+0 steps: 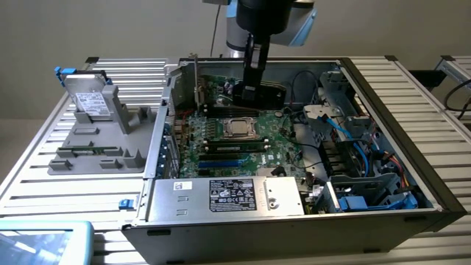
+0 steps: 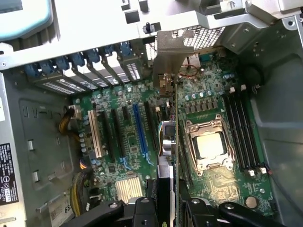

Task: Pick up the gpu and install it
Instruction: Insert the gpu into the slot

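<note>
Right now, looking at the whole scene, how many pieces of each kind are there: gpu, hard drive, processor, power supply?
gpu: 1
hard drive: 1
processor: 1
power supply: 1
Total: 4

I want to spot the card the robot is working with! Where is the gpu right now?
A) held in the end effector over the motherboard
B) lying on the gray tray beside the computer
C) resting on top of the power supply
A: the end effector grips the gpu edge-on over the green motherboard, inside the open case.
</note>
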You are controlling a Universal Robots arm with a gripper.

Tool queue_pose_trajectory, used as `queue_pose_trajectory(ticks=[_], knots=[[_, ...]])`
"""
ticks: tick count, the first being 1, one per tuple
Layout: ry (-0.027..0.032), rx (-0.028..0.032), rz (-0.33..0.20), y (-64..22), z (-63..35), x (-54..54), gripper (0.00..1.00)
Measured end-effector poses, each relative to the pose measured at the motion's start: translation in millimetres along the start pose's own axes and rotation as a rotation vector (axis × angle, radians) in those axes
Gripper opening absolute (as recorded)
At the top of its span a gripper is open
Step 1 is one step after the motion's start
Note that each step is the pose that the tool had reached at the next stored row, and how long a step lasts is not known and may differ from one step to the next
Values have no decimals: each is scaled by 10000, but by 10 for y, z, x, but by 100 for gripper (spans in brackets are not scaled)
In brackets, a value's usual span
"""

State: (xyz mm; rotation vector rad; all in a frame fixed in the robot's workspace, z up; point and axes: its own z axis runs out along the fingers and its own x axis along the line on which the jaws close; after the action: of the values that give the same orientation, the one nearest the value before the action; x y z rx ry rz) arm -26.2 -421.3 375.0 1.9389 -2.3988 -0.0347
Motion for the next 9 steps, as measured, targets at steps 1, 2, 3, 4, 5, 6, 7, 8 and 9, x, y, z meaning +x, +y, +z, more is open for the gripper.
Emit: queue_pose_trajectory(ticks=[1,2,3,4,5,6,7,8,9], knots=[[4,59,-128,0,2,0,28],[11,120,-261,0,4,-1,28],[24,173,-388,0,6,-1,28],[47,215,-521,-1,7,-1,28],[79,247,-661,-1,9,-1,28],[112,268,-811,-1,12,-1,28],[148,281,-950,-1,13,-1,28],[176,290,-1079,-1,16,-1,28],[202,298,-1202,-1,18,-1,28]])
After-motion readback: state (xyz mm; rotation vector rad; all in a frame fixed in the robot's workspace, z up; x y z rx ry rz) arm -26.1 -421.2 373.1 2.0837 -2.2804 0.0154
